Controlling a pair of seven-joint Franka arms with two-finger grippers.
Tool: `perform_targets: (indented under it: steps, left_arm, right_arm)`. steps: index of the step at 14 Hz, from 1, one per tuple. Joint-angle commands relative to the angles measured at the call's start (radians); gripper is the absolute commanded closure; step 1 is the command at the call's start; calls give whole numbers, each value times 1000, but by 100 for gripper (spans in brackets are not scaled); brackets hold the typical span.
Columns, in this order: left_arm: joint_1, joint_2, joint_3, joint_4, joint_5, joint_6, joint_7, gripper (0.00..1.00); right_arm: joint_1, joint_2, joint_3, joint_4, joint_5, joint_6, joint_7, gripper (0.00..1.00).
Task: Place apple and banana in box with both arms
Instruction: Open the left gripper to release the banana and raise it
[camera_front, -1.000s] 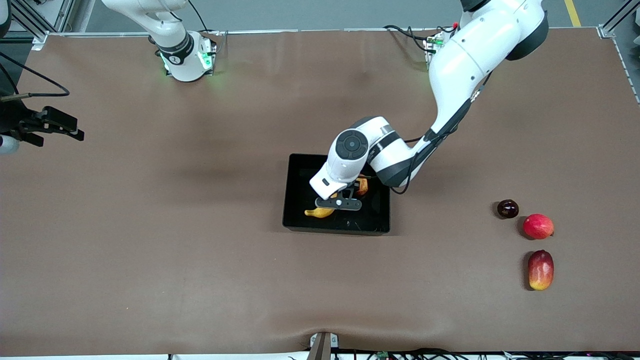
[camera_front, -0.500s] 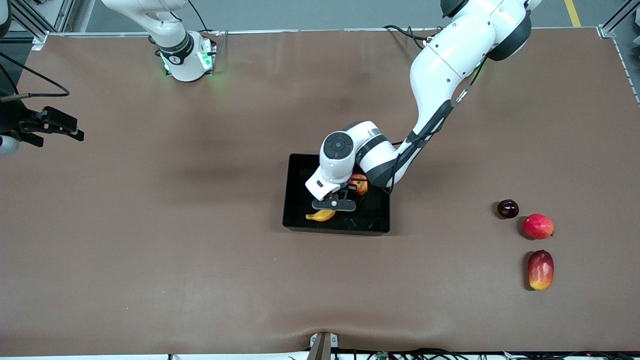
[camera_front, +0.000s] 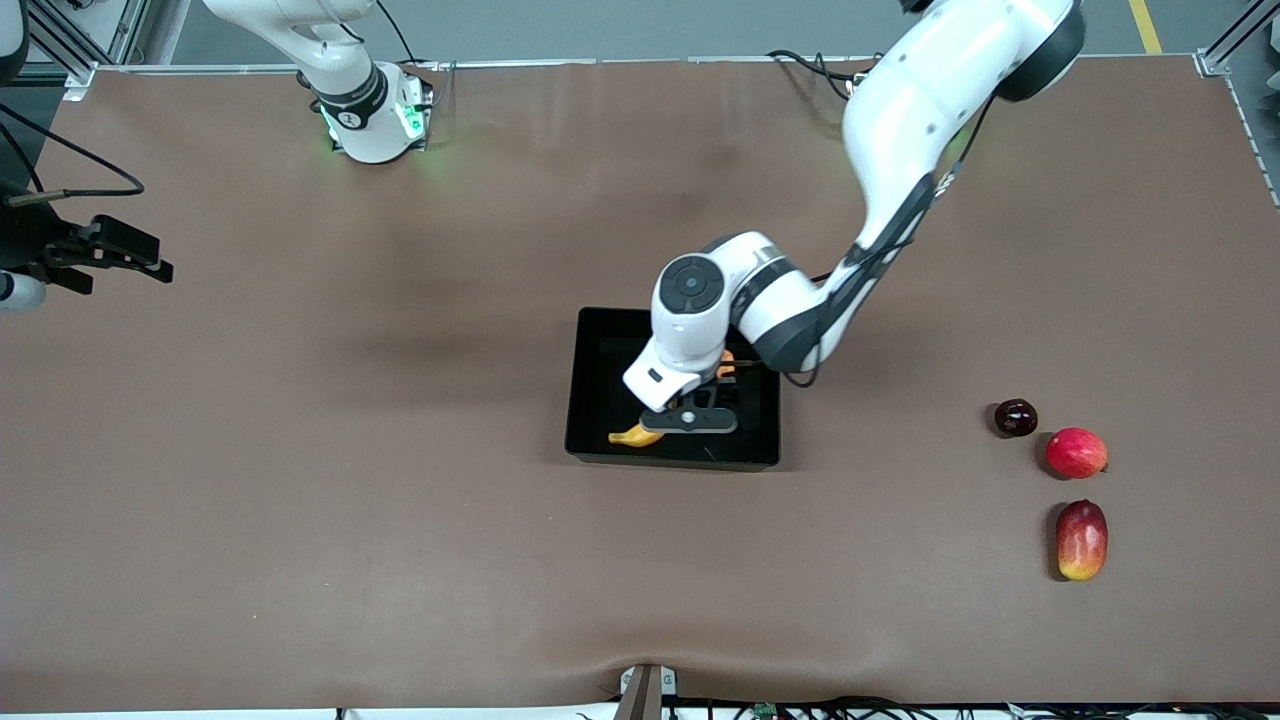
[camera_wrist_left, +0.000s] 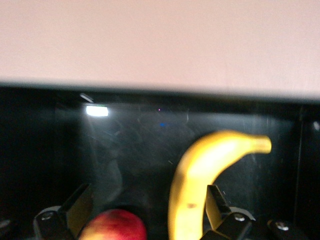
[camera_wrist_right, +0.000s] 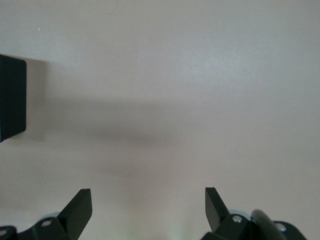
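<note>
apple — cut by wrist frame edge | banana — mostly under left arm

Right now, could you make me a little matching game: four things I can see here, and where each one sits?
Things:
1. banana
2. apple
3. right gripper
4. dark round fruit

Places or states:
A. on the bare table toward the left arm's end
B. open, over bare brown table
C. in the box, between the left gripper's open jaws
D. in the box, beside the banana

Pairs: 1-C, 2-D, 3-B, 4-A
</note>
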Motion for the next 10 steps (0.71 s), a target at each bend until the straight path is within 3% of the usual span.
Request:
perform_targets:
  steps: [1,10]
  left_arm:
    - [116,-146,-44,-36,-44,-93,70,0]
    - [364,-381,-49,-39,-162,-253,234,0]
  right_arm:
    - [8,-9,-4,-23,15,22,-10,0]
    - [8,-22,-4,-43,15,28,-10,0]
